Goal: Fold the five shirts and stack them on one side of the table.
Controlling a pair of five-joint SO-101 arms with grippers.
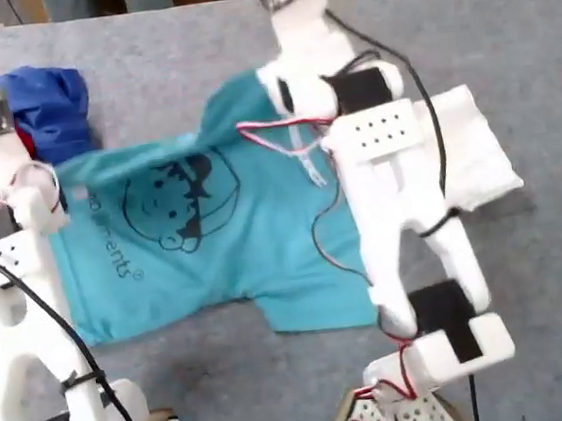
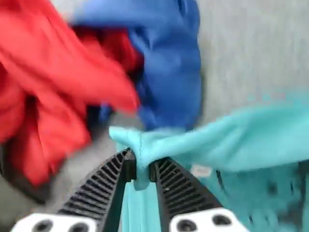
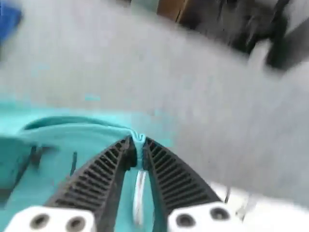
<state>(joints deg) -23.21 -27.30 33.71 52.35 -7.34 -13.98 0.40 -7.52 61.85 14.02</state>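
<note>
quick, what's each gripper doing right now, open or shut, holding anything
left gripper: shut, pinching a fold of the teal shirt
right gripper: shut, pinching another edge of the teal shirt

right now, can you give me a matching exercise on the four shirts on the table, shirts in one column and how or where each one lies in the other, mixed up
Shirts:
1. teal shirt
2. blue shirt
3. red shirt
4. white shirt

States:
a. folded, partly under the right arm
b. bunched at the high view's left edge
c. spread out, pinched by the left claw and the right claw
d. crumpled between the red and teal shirts

Pairs: 1-c, 2-d, 3-b, 4-a
</note>
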